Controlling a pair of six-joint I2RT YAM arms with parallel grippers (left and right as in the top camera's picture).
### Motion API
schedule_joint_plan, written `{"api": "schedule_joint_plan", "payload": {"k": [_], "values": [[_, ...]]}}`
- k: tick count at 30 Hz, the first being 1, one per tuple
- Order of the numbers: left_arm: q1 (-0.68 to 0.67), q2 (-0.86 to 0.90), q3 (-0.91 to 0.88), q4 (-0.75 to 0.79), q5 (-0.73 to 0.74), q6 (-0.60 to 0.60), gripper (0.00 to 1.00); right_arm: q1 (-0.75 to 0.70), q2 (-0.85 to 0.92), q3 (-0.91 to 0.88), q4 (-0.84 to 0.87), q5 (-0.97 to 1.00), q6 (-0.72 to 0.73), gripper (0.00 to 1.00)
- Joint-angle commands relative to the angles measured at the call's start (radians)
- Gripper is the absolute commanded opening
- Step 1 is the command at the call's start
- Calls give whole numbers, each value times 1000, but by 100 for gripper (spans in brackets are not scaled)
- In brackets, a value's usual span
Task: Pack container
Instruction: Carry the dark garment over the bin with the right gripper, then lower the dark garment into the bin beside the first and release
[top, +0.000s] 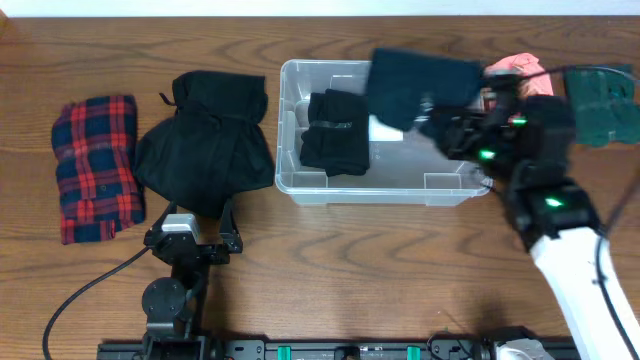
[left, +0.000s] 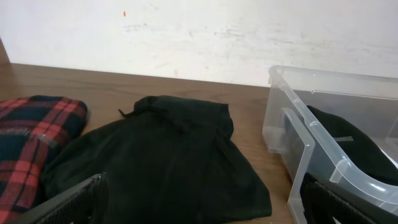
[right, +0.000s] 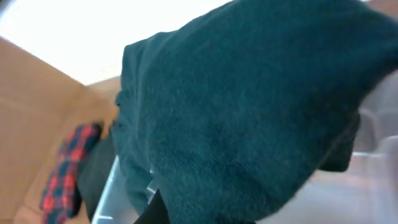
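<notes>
Container (top: 385, 192), clear plastic, sits on the wooden table (top: 400, 270) with one folded black garment (top: 335, 130) lying in its left half. My right gripper (top: 450, 125) is clenched on a dark teal cloth (top: 420, 85) held above its right half. My left gripper (top: 190, 232), jaws spread wide and empty, rests left of it beside a black bundle (top: 205, 140).

Overhead straight down; left wrist low, toward wall (left: 199, 31); right wrist close; all share container (top: 385, 192).

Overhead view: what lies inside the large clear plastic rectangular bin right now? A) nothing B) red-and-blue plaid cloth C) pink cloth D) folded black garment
D: a folded black garment lies in the clear plastic bin; the red-and-blue plaid cloth lies outside it.
</notes>
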Motion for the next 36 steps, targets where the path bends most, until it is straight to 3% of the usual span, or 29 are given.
{"api": "schedule_joint_plan", "payload": {"k": [1, 9, 21, 36], "values": [[-4, -6, -14, -37, 7, 2, 98, 117, 74, 23, 20, 117, 15, 1], [-4, -6, -14, -37, 7, 2, 98, 248, 194, 27, 63, 117, 48, 1], [-4, -6, -14, -37, 7, 2, 98, 327, 207, 27, 6, 105, 31, 1], [-4, -6, -14, -37, 7, 2, 98, 330, 308, 27, -23, 66, -158, 1]]}}
